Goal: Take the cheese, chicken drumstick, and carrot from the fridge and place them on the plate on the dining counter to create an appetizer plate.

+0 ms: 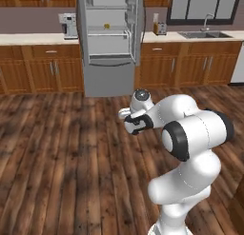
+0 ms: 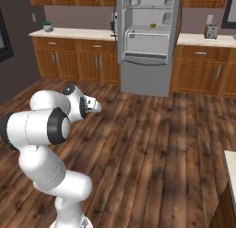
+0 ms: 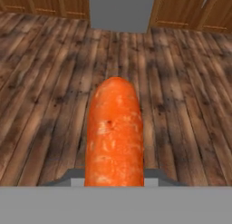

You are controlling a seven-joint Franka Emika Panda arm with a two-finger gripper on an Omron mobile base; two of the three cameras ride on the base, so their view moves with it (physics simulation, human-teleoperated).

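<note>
Here, carrot in the gripper, out on the kitchen floor.
The gripper (image 1: 127, 116) is clenched on the carrot (image 3: 114, 134), which juts forward over the wooden floor (image 3: 41, 82). The fridge (image 1: 110, 39) stands open well ahead, a small yellow item (image 1: 106, 25) on its shelf.

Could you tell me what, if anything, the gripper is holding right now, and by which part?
The carrot; it sticks out ahead of the gripper, held at its near end. The fingers themselves show on either side of it.
</note>
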